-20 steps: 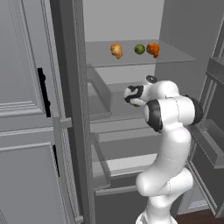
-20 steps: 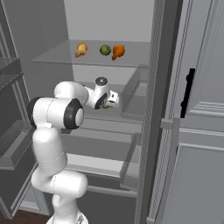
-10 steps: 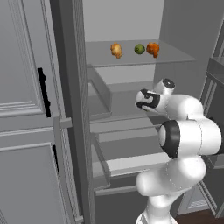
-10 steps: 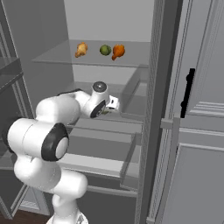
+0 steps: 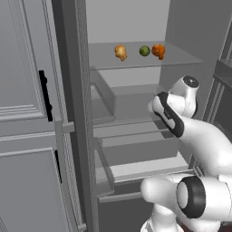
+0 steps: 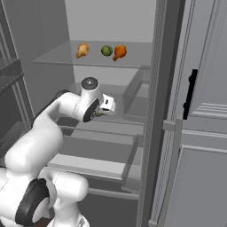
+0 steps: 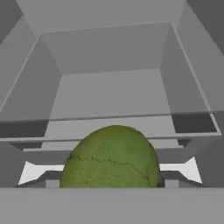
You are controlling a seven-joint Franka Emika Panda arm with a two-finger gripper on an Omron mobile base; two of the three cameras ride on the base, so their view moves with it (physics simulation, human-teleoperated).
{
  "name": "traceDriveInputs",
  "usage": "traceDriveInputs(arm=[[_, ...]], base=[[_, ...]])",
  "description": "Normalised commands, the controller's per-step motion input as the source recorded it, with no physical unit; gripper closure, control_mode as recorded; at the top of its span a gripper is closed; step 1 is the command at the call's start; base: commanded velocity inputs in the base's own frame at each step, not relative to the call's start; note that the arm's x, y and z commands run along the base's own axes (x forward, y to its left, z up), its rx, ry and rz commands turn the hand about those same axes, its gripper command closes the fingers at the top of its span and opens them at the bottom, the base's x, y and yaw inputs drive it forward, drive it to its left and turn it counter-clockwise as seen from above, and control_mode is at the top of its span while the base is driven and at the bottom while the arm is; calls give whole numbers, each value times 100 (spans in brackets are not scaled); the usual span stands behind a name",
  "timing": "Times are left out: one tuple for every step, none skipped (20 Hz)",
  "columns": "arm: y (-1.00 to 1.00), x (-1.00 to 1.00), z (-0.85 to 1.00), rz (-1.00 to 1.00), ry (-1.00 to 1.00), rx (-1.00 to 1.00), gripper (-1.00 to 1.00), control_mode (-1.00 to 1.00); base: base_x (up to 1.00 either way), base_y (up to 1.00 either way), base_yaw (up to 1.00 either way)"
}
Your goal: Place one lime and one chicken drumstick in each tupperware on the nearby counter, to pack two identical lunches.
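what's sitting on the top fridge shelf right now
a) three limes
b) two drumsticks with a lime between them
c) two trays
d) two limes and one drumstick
b: on the shelf a green lime sits between a pale drumstick and an orange drumstick; the right base view shows the same row.

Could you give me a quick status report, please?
Gripper shut on a lime, inside the fridge. Second lime and two drumsticks on the upper shelf. Nothing blocking.
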Motion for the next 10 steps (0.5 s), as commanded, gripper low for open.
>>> traceDriveInputs(arm=[[0,-100,58,0,3,-4,100,-100],[0,-100,53,1,5,-5,100,-100],[0,-100,53,1,6,-7,100,-100],[0,-100,51,2,7,-8,100,-100],[0,-100,42,1,8,-11,100,-100],[0,-100,32,0,7,-13,100,-100],[0,-100,24,0,8,-15,100,-100],[0,-100,3,0,5,-12,100,-100],[0,-100,0,0,0,-10,100,-100],[0,-100,0,0,0,-7,100,-100]], base=[[0,0,0],[0,0,0],[0,0,0],[0,0,0],[0,0,0],[0,0,0],[0,0,0],[0,0,0],[0,0,0],[0,0,0]])
